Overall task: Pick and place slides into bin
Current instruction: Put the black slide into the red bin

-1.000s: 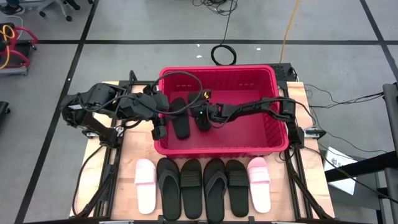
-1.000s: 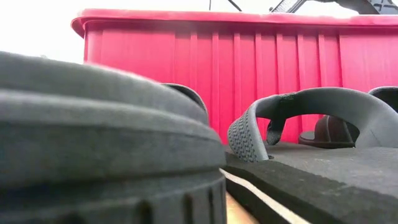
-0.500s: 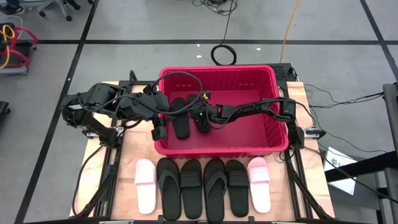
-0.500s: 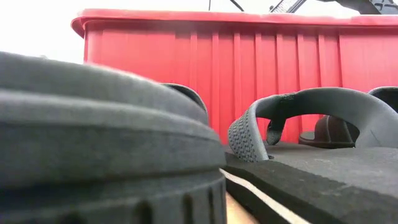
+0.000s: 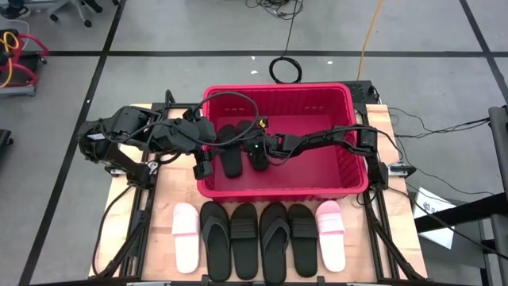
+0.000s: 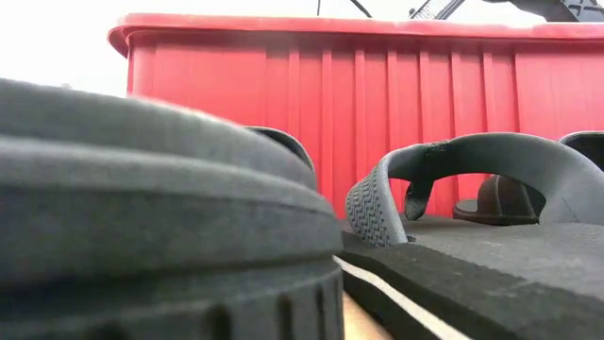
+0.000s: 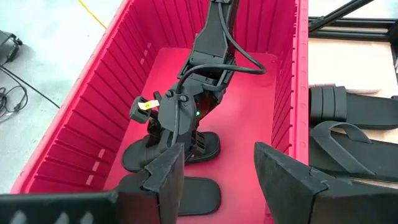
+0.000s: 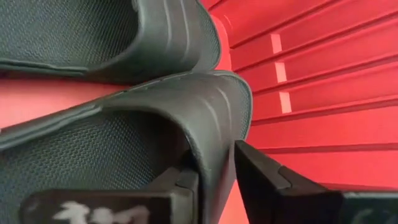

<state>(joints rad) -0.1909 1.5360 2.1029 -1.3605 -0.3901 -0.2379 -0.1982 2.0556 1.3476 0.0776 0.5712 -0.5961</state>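
Red bin (image 5: 349, 163) at table centre, far side, two black slides on its floor side by side: one (image 5: 230, 155) nearer the left wall, second (image 5: 259, 151) just beside it. Right gripper (image 5: 257, 148) down inside bin over second slide; in right wrist view, fingers (image 8: 267, 180) straddling the strap edge of that slide (image 8: 155, 130), a small gap visible on one side, so loosening or gripping cannot tell. Left gripper (image 7: 217, 174) at bin's left wall, above rim, fingers part open, nothing between them. Six more slides in a row on table in front of bin: pale pink (image 5: 187, 233), four black (image 5: 214, 238) (image 5: 244, 237) (image 5: 275, 237) (image 5: 302, 232), pale pink (image 5: 331, 230). Low view filled by black soles (image 6: 160, 217) close up, bin wall (image 6: 321, 113) behind.
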